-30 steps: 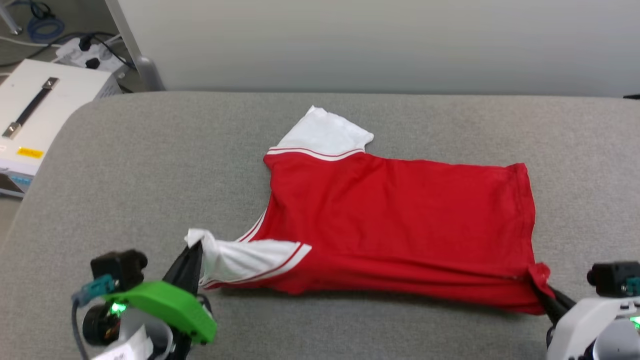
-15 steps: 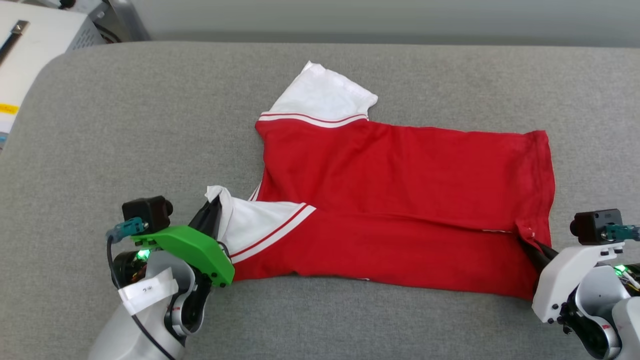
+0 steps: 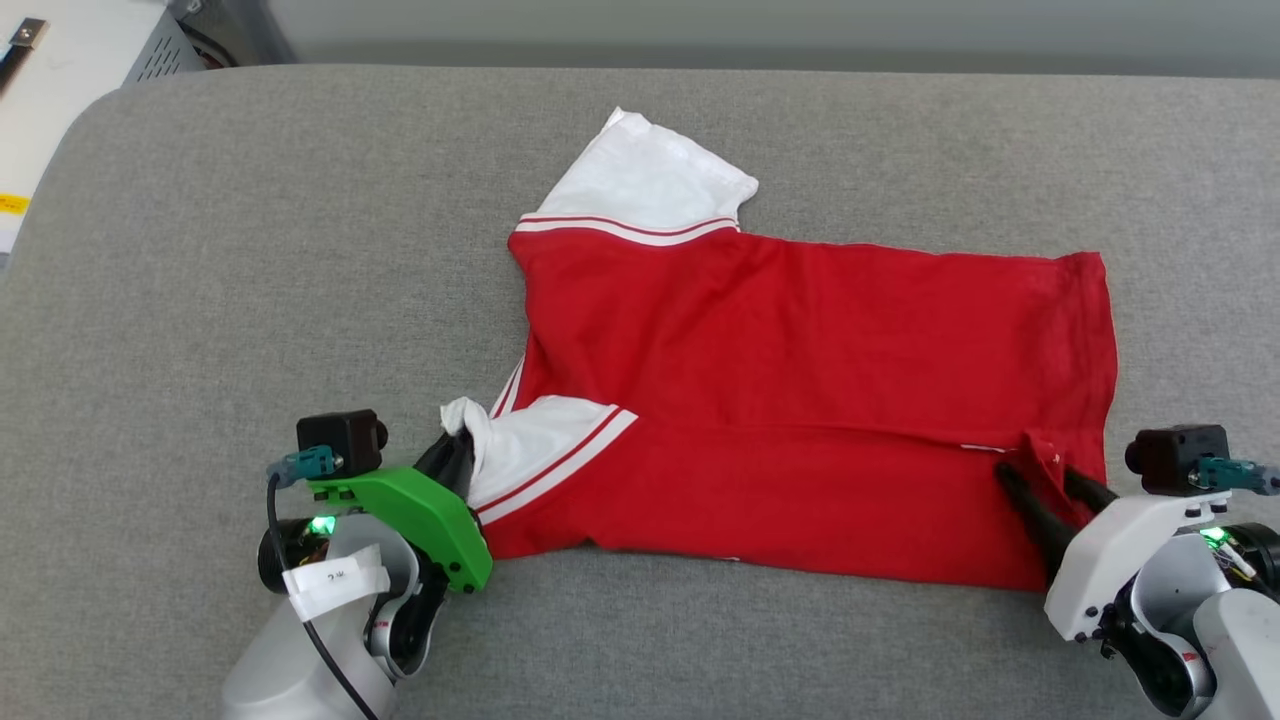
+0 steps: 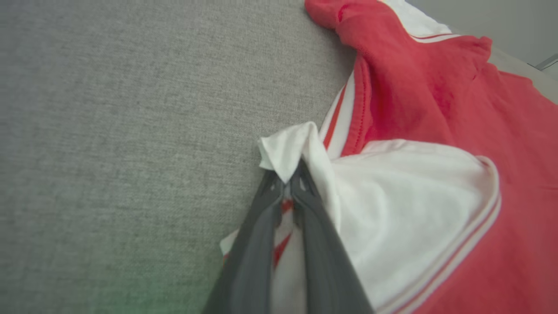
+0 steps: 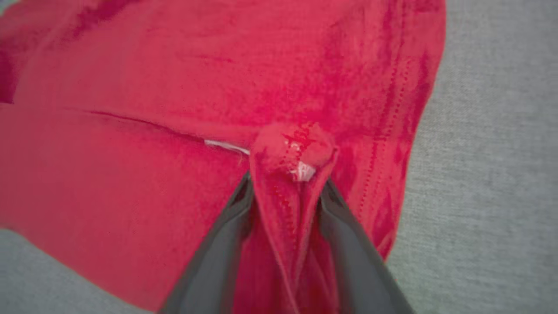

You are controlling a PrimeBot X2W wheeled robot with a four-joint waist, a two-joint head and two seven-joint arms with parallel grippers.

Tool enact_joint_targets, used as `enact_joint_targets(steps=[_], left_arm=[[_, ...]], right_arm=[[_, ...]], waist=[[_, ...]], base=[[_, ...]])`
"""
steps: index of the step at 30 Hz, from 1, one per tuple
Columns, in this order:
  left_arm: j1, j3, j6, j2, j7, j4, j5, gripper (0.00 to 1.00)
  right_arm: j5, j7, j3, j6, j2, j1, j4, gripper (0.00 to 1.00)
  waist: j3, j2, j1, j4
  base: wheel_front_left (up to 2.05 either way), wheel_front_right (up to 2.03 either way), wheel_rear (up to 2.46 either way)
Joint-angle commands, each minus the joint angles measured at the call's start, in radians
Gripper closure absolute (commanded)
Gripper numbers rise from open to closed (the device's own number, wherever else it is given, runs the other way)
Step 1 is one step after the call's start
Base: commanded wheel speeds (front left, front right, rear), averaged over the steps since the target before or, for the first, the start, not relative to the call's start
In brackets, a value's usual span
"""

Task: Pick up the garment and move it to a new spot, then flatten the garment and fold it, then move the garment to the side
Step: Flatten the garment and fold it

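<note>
Garment (image 3: 800, 400) red, white sleeves, near edge folded.

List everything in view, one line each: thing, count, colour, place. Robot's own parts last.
garment: one, red with two white sleeves, spread flat in the middle of the padded surface.
padded surface: one, grey, under the garment and both tools.
box: one, white with a yellow label, beyond the surface's far left corner.
left tool: one, dark fingers, shut on the tip of the near white sleeve.
right tool: one, dark fingers, jaws apart around a bunched bit of the red hem.
</note>
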Motion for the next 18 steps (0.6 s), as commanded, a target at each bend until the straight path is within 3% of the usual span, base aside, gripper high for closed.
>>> enact_joint_targets(steps=[1, 7, 12, 15, 18], left_arm=[[-0.01, 0.0, -0.005, -0.005, -0.011, 0.016, 0.001, 0.0], [-0.011, 0.017, 0.005, 0.011, -0.056, 0.046, 0.0, 0.0], [-0.003, 0.027, 0.025, 0.045, -0.049, 0.033, 0.001, 0.0], [-0.004, 0.031, 0.035, 0.073, -0.002, 0.007, -0.007, 0.0], [-0.001, 0.025, 0.046, 0.112, 0.129, -0.025, -0.031, 0.0]], right_arm=[[0.008, -0.038, -0.003, -0.008, 0.007, 0.007, 0.005, 0.0], [-0.026, -0.228, -0.048, -0.008, 0.032, 0.056, -0.025, 0.0], [-0.12, -0.342, -0.126, -0.008, 0.064, 0.11, -0.068, 0.0], [-0.163, -0.362, -0.171, -0.008, 0.09, 0.14, -0.105, 0.0], [-0.193, -0.357, -0.206, -0.008, 0.122, 0.174, -0.15, 0.0]], waist=[[-0.023, 0.0, -0.0001, -0.001], [-0.087, 0.0, -0.0001, -0.004], [-0.13, 0.0, -0.0001, -0.018], [-0.139, 0.0, -0.0001, -0.026], [-0.145, 0.0, -0.0001, -0.036]], base=[[0.0, 0.0, 0.0], [0.0, 0.0, 0.0], [0.0, 0.0, 0.0], [0.0, 0.0, 0.0], [0.0, 0.0, 0.0]])
